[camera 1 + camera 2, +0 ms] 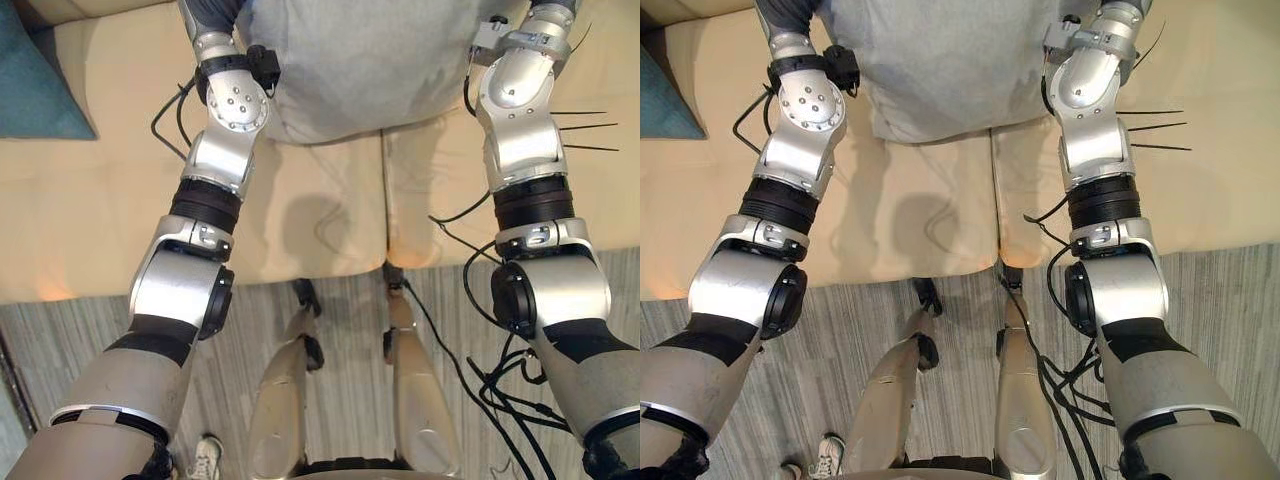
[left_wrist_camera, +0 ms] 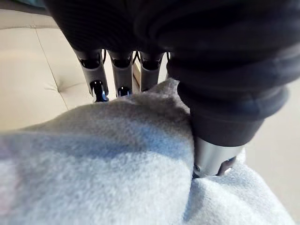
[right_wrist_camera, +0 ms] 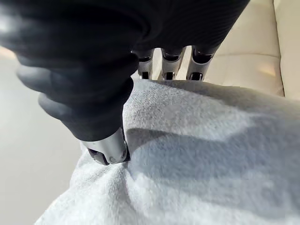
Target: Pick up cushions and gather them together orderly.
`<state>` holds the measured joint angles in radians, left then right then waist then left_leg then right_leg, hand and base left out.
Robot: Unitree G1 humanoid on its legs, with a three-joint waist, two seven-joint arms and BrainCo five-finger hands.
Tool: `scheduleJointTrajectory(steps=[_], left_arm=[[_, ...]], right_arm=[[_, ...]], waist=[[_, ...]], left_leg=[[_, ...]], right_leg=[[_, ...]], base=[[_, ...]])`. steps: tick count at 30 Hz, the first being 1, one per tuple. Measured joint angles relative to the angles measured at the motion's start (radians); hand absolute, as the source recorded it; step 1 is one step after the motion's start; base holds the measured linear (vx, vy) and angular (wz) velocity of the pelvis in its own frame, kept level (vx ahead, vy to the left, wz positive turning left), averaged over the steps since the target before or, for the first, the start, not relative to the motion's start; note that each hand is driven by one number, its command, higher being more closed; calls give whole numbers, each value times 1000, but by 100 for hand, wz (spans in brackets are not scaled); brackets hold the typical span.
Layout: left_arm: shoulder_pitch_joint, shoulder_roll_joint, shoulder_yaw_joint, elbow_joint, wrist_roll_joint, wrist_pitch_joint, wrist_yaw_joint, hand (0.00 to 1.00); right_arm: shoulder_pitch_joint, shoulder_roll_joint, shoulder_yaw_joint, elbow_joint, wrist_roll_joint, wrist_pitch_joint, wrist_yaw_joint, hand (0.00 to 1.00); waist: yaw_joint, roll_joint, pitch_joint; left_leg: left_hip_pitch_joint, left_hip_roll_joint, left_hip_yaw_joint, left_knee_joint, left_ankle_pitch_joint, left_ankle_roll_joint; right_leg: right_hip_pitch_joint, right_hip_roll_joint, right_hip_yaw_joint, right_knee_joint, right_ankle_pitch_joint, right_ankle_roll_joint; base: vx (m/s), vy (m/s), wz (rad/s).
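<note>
A light grey cushion (image 1: 360,60) is held up over the beige sofa seat (image 1: 100,210), between my two arms. My left hand (image 2: 211,154) grips its left edge: the thumb presses into the near face and the fingers (image 2: 96,79) reach behind the fabric. On the cushion's right edge my right hand (image 3: 108,147) pinches in the same way, its thumb dug into the cloth and its fingers (image 3: 168,65) behind. A teal cushion (image 1: 35,80) lies on the sofa at the far left.
The sofa's front edge runs across the middle of the view, with a seam between two seat pads (image 1: 383,200). Below it lies striped grey flooring (image 1: 60,340). A white shoe (image 1: 205,455) shows at the bottom left.
</note>
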<state>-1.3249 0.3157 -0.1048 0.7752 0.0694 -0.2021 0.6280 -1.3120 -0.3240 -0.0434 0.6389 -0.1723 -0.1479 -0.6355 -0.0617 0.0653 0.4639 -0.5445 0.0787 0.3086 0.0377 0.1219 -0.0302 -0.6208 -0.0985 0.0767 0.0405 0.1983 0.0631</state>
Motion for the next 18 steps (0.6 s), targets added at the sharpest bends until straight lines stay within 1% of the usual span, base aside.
scheduleJointTrajectory(steps=[2,4,5,6,8,10,12,13,14,15,18], left_arm=[[0,10,2,3,-12,0,-19,0],[0,18,7,4,-22,0,-41,0],[1,29,9,5,-33,0,-58,0],[4,57,19,4,-41,0,-65,0],[12,87,48,-2,-62,0,-80,0],[44,127,81,-42,-98,-1,-86,0],[119,168,118,-110,-146,-5,-110,0],[139,174,122,-124,-161,-7,-118,0],[188,178,130,-154,-200,-15,-137,0],[251,176,144,-195,-226,-23,-152,0],[405,153,153,-258,-259,-42,-184,0]], right_arm=[[1,0,-13,-12,26,0,7,0],[8,-10,-42,-49,59,-3,12,0],[15,-32,-50,-76,81,-4,26,0],[28,-60,-59,-102,104,-6,39,0],[58,-92,-66,-142,138,-9,57,0],[116,-131,-80,-208,177,-26,80,0],[215,-177,-99,-294,226,-41,123,0],[243,-186,-105,-315,248,-44,139,0],[297,-203,-108,-344,289,-47,167,0],[355,-206,-107,-371,318,-53,197,0],[496,-190,-95,-396,359,-69,257,0]], waist=[[1,0,0],[10,0,0],[18,0,0],[22,0,0],[22,0,0],[23,0,0],[23,0,0],[24,-1,-1],[23,-2,-1],[23,-3,-2],[25,-3,-3]], left_leg=[[1,5,1,2,0,0],[1,8,1,2,0,0],[1,9,3,4,0,-1],[1,11,4,6,0,-1],[3,17,4,9,-1,-1],[9,20,8,12,-1,-2],[23,25,14,15,-2,-3],[27,25,14,15,-3,-3],[36,25,15,17,-5,-4],[40,27,15,29,-13,-7],[65,38,22,48,-26,-9]], right_leg=[[-5,-1,7,13,0,0],[-6,-1,7,14,0,0],[-7,0,8,17,0,0],[-12,1,8,29,-2,1],[-13,3,7,40,-3,1],[-12,5,7,53,-3,1],[-8,8,6,80,-11,3],[-3,8,5,83,-17,4],[9,5,2,83,-30,6],[23,4,-3,83,-42,6],[58,7,-15,82,-62,4]], base=[[5,2,-3],[0,0,0],[0,0,0],[0,0,0],[0,0,0],[0,0,0],[0,0,0],[-26,-33,10],[-24,-44,12],[-23,-50,12],[-19,-77,2]])
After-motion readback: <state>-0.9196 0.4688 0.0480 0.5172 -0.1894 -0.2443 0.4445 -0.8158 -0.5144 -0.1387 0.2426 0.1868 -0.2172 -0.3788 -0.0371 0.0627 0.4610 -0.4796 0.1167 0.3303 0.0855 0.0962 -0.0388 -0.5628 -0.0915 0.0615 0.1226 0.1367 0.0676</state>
